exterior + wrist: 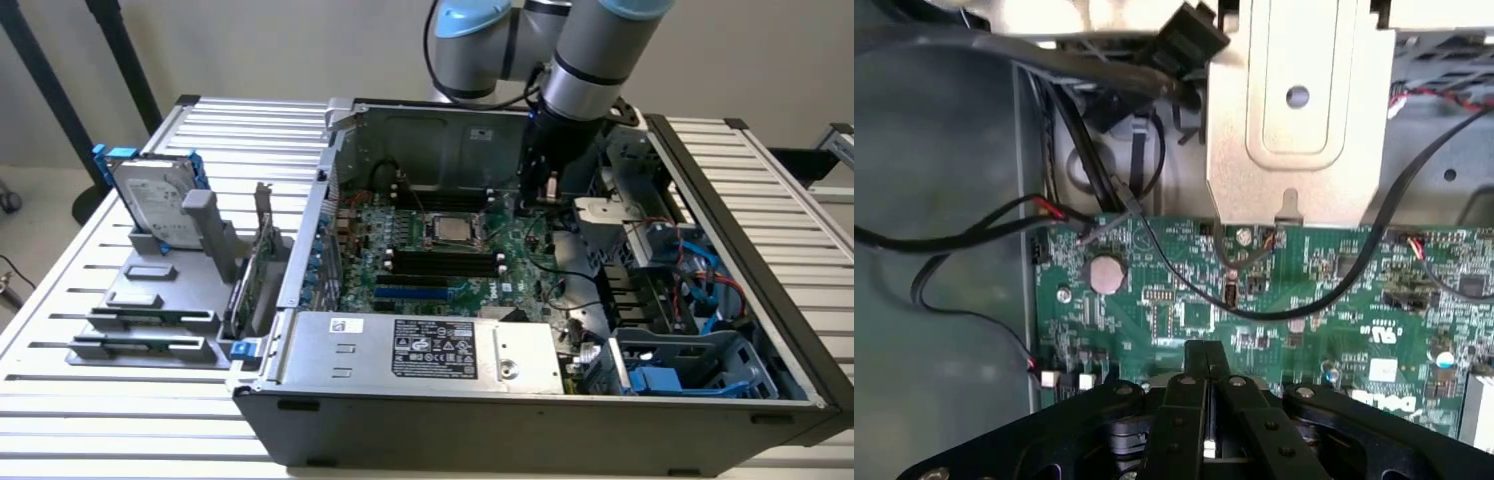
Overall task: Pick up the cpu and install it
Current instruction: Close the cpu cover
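Far left on the table (94, 420), the hard drive (150, 200) stood upright in its blue frame on a grey rack, well apart from the action. Moving right into the open case (534, 425), the motherboard (400, 275) lay flat. Inside its socket frame (427, 243) sat 1 silvery-grey square, by my read the cpu (450, 231), lying in the socket and not out on the rack.

Right again, the arm (587, 60) plunged into the middle of the case, near the socket but not over it. The wrist view gave the hand (1204, 352) clenched, its 2 fingers (1192, 385) pressed together with nothing between them, hanging over green board that carried a coin cell (1104, 272).

My call: no grasp was in hand, and the chip was either already seated or not yet lifted. The frames could not separate those 2. Any pickup from there would have called for parted fingers and a shift left to stand squarely over the chip. Any seating would have called for a flat, corner-matched drop.

Hard to make out: whether the socket frame was latched over the chip, and where the lever lay. The arm's own body hid the fingertips in the exterior view.
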### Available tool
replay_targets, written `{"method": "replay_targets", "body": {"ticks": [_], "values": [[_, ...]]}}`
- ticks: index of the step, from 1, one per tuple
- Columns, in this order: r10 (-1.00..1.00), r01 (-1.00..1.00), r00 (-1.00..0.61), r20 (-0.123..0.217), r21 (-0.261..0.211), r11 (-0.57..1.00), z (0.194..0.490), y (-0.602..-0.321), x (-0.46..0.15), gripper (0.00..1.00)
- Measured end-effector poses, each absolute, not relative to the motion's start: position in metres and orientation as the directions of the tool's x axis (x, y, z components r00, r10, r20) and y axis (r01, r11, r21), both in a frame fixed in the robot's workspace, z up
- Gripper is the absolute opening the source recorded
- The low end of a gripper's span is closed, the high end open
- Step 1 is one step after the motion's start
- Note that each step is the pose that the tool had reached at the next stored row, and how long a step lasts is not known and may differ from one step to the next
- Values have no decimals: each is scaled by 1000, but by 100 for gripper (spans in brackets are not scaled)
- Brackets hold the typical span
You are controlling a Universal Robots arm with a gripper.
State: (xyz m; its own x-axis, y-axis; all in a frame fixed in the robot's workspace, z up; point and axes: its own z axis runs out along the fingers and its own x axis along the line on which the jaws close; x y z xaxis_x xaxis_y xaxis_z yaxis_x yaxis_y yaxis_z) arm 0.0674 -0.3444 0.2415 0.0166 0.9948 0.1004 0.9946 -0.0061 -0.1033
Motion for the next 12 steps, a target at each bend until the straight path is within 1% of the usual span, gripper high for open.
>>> {"method": "replay_targets", "body": {"ticks": [2, 6, 12], "values": [[995, 992, 19, 100, -130, -6, 242, -344, 67, 11], [995, 986, 23, 99, -168, -6, 242, -344, 67, 11], [995, 977, 28, 98, -213, -6, 242, -345, 63, 11]]}}
